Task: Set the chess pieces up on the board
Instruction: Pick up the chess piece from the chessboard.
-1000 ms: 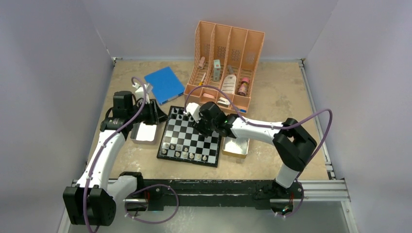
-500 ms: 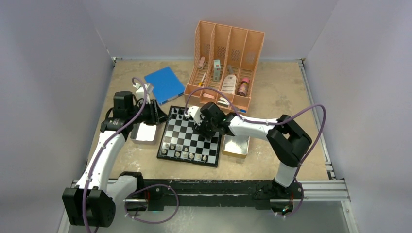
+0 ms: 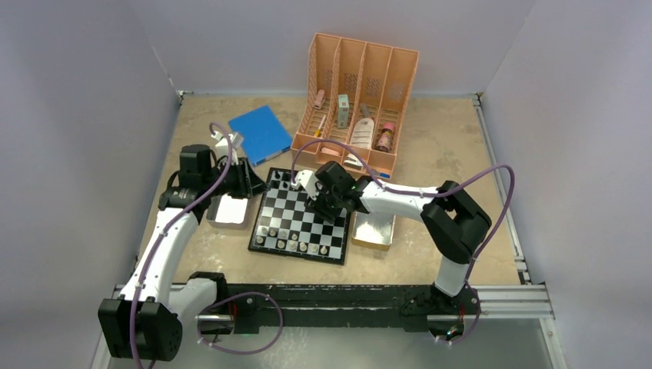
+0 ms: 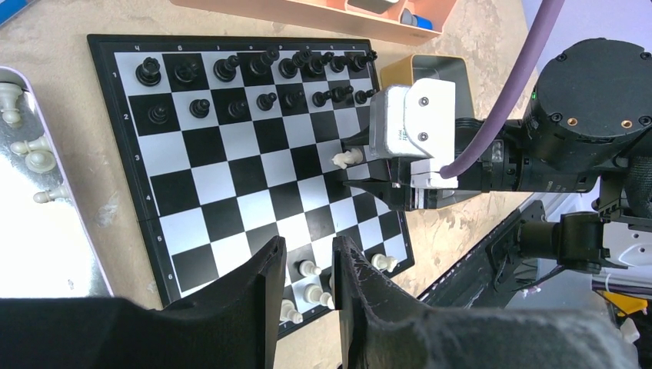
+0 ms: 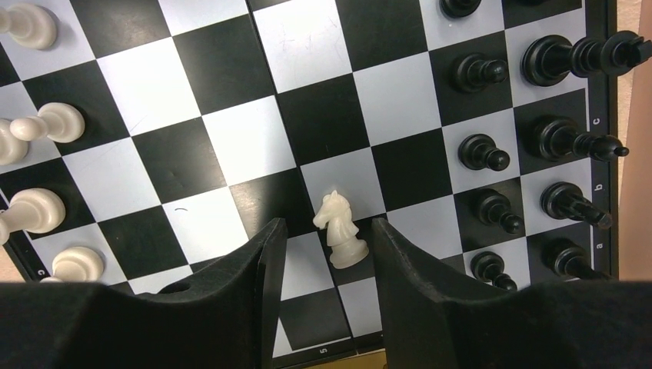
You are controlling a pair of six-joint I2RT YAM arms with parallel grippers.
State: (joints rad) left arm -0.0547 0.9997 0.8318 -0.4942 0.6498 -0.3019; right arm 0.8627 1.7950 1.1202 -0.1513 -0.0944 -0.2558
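Sandy tabletop (image 3: 446, 154): peach organizer (image 3: 361, 61) holds bottles (image 3: 387, 137), metal tray (image 4: 46, 254) holds white pieces (image 4: 34, 154). On the glossy checkered board (image 5: 231, 77), a pale knight (image 5: 338, 228) sits between my right claw's (image 5: 327, 234) spread fingers. My left claw (image 4: 307, 247) hovers slightly parted, empty.

The right arm's elbow has drawn in leftward, away from the worktop's right edge. The right end effector (image 5: 327, 229) has dropped slightly lower over the board (image 3: 286, 224).
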